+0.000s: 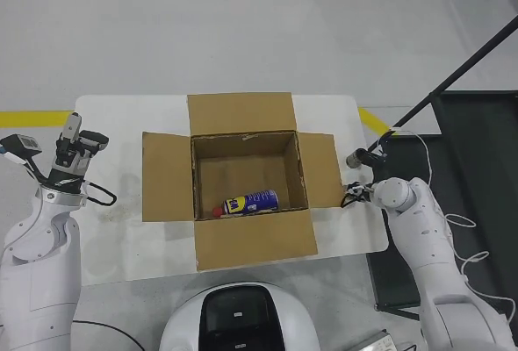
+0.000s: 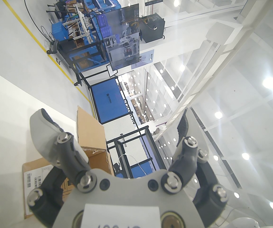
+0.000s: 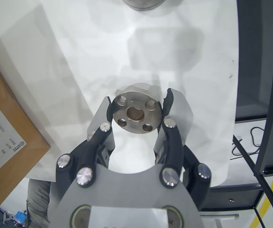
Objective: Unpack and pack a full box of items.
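Box (image 1: pixel 246 171) is holding a spray can (image 1: pixel 248 204); right of it, right gripper (image 3: pixel 138 104) is pinching a flange (image 3: pixel 136 123), perhaps on the desk (image 1: pixel 118 254); left gripper (image 2: pixel 112 119) fingers (image 2: pixel 43 129) are gaping wide.

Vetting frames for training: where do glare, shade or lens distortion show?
Left wrist view: ceiling lights flare; the table edge curves. Right wrist view: the table edge bows too; the right gripper's flange is evenly lit. Top view: even light, cardboard box shaded inside around the spray can.
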`<action>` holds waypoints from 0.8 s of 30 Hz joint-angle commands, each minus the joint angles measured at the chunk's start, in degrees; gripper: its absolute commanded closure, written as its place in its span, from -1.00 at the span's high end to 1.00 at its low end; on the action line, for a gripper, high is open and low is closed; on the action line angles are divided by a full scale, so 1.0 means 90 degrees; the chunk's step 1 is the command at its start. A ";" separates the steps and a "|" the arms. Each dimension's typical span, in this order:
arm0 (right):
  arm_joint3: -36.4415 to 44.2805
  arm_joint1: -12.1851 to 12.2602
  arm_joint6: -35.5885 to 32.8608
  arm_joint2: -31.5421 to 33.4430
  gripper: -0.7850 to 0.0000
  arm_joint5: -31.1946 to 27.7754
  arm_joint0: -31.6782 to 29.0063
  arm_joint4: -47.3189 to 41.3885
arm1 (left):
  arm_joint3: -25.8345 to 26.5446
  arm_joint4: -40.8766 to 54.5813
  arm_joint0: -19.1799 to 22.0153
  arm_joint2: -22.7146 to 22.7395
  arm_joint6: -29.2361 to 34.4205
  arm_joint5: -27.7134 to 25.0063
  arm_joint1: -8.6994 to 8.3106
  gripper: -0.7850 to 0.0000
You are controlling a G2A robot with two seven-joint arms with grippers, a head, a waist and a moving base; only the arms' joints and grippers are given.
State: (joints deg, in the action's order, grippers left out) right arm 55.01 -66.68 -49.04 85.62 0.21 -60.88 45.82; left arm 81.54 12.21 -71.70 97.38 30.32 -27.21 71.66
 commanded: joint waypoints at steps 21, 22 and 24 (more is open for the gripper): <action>0.3066 0.0245 0.0561 0.1082 1.00 0.0692 -0.1744 -0.0132 | 0.0000 0.0000 0.0000 0.0000 0.0000 0.0000 0.0000 1.00; 0.3379 0.0250 0.0615 0.1155 1.00 0.0726 -0.1888 -0.0161 | 0.0000 0.0000 0.0000 0.0000 0.0000 0.0000 0.0000 1.00; 0.3998 0.0258 0.0762 0.1258 1.00 0.0814 -0.2158 -0.0088 | 0.0000 0.0000 0.0000 0.0000 0.0000 0.0000 0.0000 1.00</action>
State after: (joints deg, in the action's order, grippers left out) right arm 87.60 -64.38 -42.81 96.56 7.27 -79.08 44.75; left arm 81.54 12.21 -71.70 97.38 30.32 -27.21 71.66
